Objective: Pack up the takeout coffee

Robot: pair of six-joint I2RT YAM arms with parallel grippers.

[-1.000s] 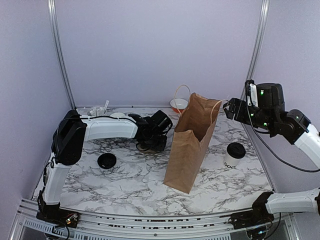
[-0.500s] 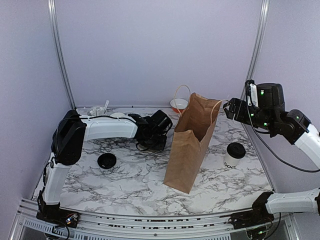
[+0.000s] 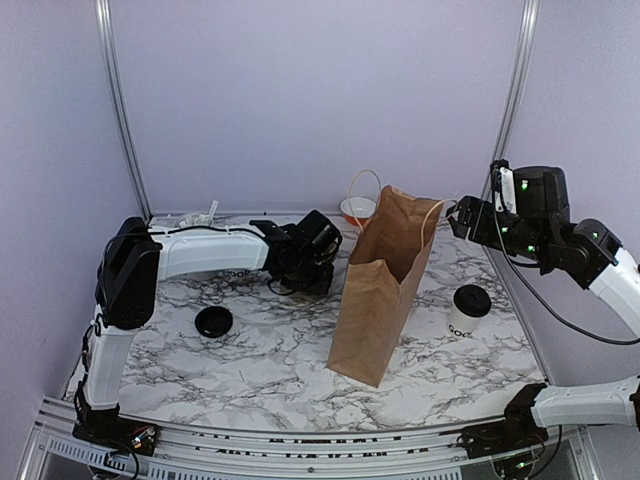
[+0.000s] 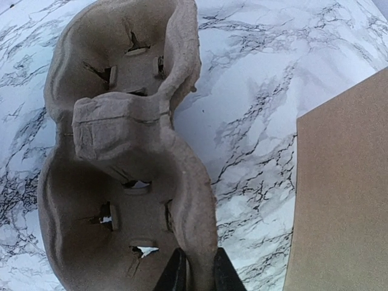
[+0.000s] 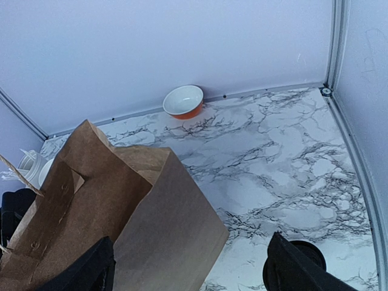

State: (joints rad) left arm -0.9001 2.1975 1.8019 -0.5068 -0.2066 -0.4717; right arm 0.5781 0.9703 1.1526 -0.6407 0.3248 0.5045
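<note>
On the marble table [image 3: 270,365], the coffee [image 3: 468,312] stands upright with its black lid on, right of the bag [image 3: 385,285], apart from it and untouched by either arm. The bag is upright with its mouth open. At left rear, the left gripper [image 4: 195,271] is pinched narrow on the near rim of the pulp tray [image 4: 121,151], one finger on each side of the wall; whether the tray rests on the table or is raised cannot be told. Both tray pockets show bare. The right gripper [image 3: 460,218] hangs above the table beside the bag's upper right corner, its fingers [image 5: 97,267] spread wide with nothing between them. A loose black lid [image 3: 213,321] lies flat at left, well apart from the tray. An orange bowl [image 5: 183,101] sits at the back wall behind the bag.
</note>
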